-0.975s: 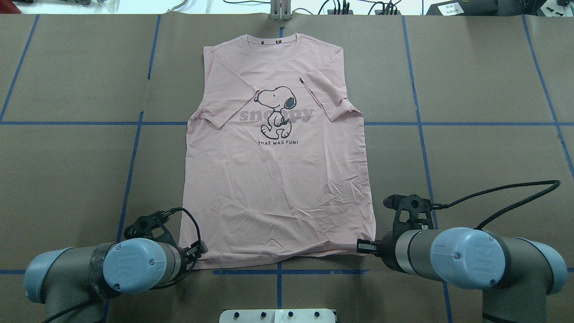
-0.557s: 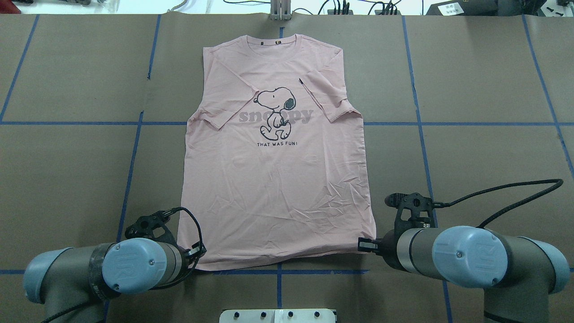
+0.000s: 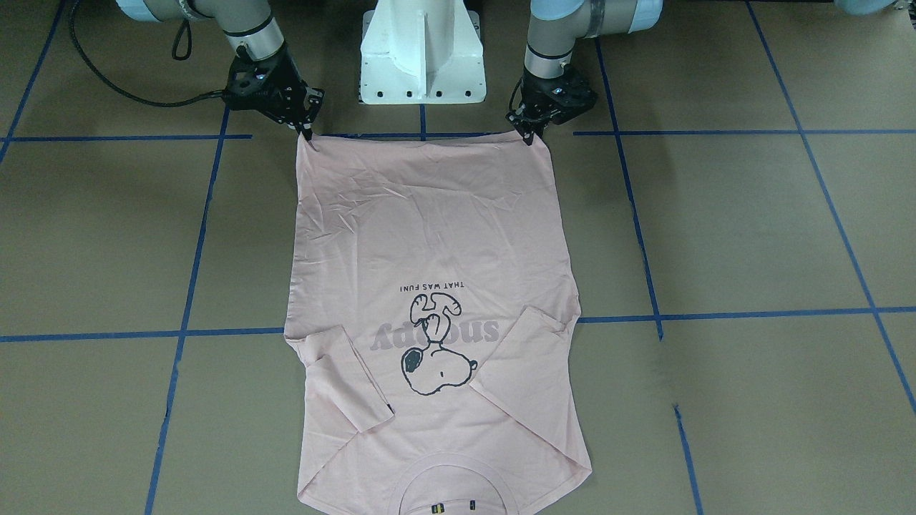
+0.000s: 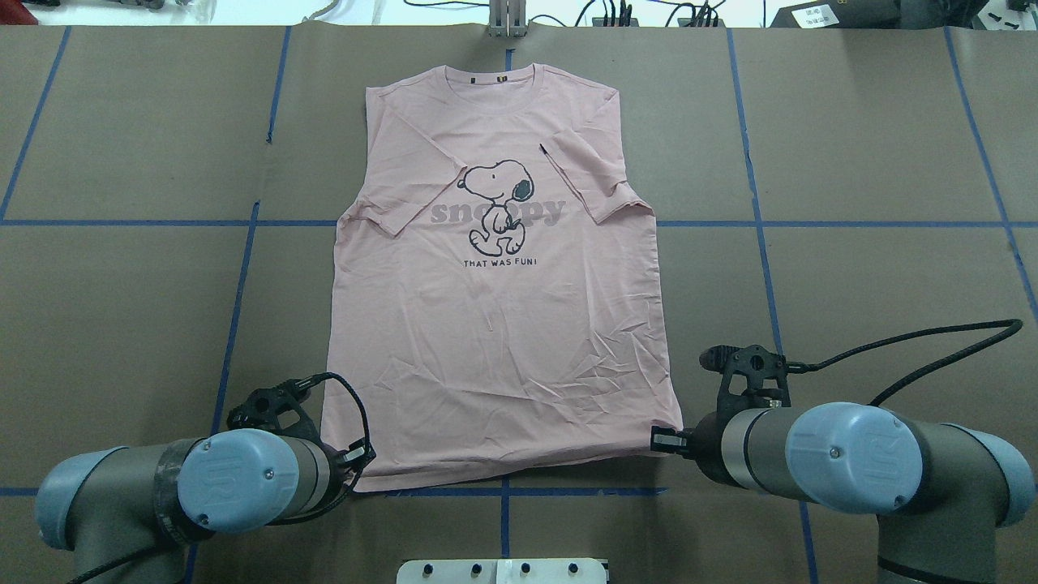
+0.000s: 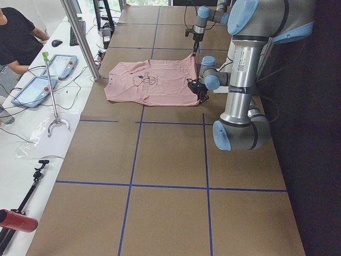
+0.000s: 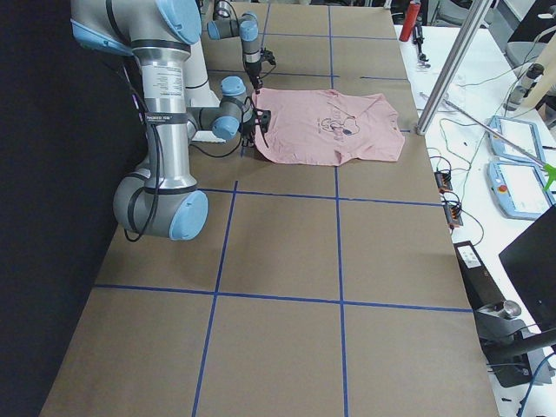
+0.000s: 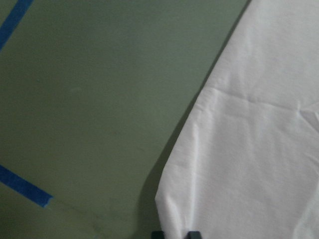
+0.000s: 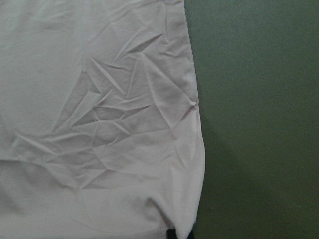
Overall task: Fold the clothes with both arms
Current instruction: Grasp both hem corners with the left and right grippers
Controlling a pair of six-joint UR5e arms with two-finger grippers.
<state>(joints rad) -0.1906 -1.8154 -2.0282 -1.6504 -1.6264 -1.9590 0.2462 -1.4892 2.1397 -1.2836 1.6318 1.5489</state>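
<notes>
The pale pink T-shirt lies flat on the brown table, dog print up, with both sleeves folded inward and the collar at the far edge. It also shows in the front-facing view. My left gripper is closing on the near left hem corner, also seen in the front-facing view. My right gripper is shut on the near right hem corner, also seen in the front-facing view. The left wrist view shows the shirt corner. The right wrist view shows creased fabric.
The white pedestal base stands between the arms, just behind the hem. Blue tape lines cross the brown table. In the left exterior view a metal post and a side table with tablets stand beyond the collar, with an operator.
Both arms have stayed nearly in place, with the right hem corner held and the left gripper closing. The shirt has slid a little toward the robot and its lower half looks tauter.
</notes>
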